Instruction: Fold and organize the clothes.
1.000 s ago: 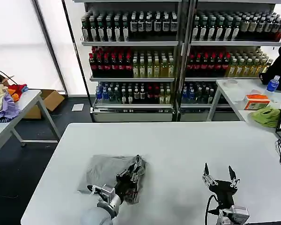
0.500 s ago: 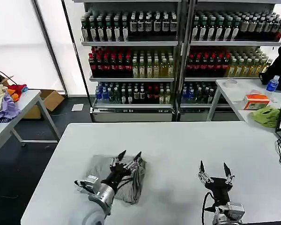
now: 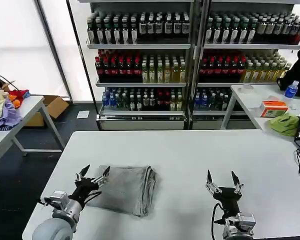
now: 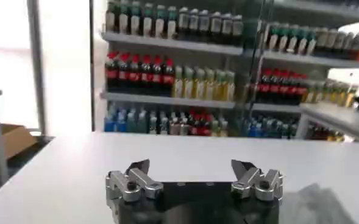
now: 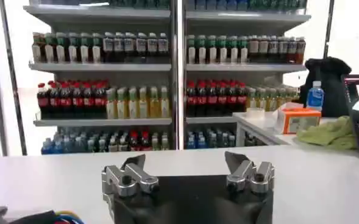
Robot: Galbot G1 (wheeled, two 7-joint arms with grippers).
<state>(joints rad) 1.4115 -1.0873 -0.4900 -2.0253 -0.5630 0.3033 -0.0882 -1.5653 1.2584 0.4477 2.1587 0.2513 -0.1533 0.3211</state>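
Observation:
One light grey T-shirt lies folded into a compact rectangle on the white table, left of centre near the front edge. My left gripper hovers open just off the shirt's left edge, holding nothing. In the left wrist view the left gripper has its jaws spread wide over bare tabletop, and a corner of the grey shirt shows to one side. My right gripper stands open and empty over the table's front right. The right gripper faces the shelves in its wrist view.
Shelves of bottles line the back wall. A side table at the left carries lavender, cream and red garments. The right-hand table holds a green cloth, an orange box and a water bottle.
My left gripper has let go of the folded shirt and drawn back to the left, off the cloth. The right gripper has shifted slightly left, still open.

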